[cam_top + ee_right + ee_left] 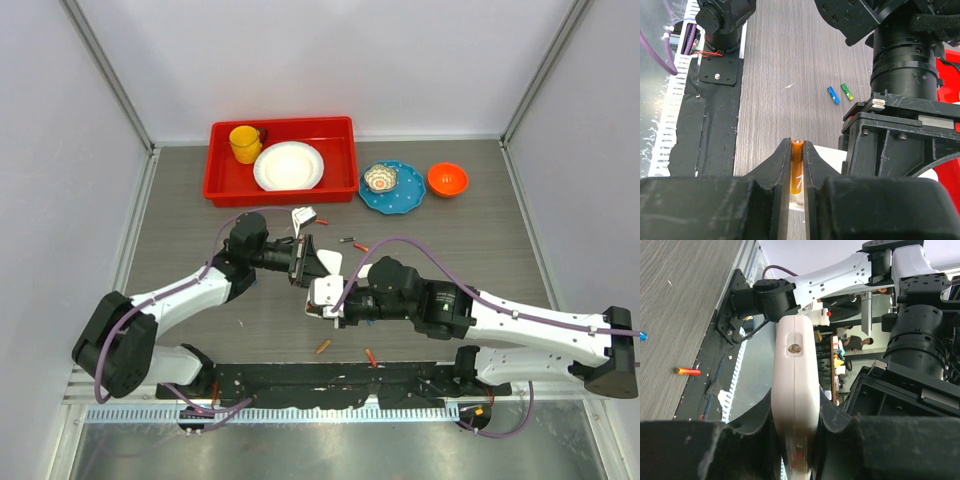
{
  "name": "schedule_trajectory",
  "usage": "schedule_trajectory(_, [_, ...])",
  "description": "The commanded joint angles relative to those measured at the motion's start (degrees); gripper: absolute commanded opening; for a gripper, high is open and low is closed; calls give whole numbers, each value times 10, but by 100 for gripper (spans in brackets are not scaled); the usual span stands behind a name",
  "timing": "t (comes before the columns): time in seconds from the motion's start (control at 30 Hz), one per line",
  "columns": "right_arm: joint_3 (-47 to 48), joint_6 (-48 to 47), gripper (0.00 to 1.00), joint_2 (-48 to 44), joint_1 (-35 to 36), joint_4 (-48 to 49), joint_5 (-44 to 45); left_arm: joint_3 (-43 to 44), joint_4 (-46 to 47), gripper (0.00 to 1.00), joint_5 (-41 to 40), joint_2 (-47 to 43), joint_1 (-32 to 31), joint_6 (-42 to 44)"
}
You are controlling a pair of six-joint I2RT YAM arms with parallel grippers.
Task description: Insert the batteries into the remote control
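Over the grey wood-grain table, I am holding battery and remote close together at mid-table.
My left gripper is clamping the small flat white plastic remote control edge-on. My right gripper is pinching a slim orange cylindrical battery, its long axis running along my fingers, tip forward. The remote's white face is lying just beneath and to the right of the battery, so my right arm is carrying the move.

White remote aloft beside orange battery
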Motion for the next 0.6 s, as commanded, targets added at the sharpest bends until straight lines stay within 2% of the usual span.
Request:
schedule_trajectory(0.0, [3, 9, 1, 1, 4, 17, -9, 20, 15, 0, 8, -24, -4, 7])
schedule_trajectory(0.33, [9, 25, 1, 9, 4, -5, -23, 25, 14, 0, 2, -34, -5, 5])
schedule_trajectory(0.57, [40, 39, 1, 26, 4, -72, -38, 29, 15, 0, -5, -40, -5, 5])
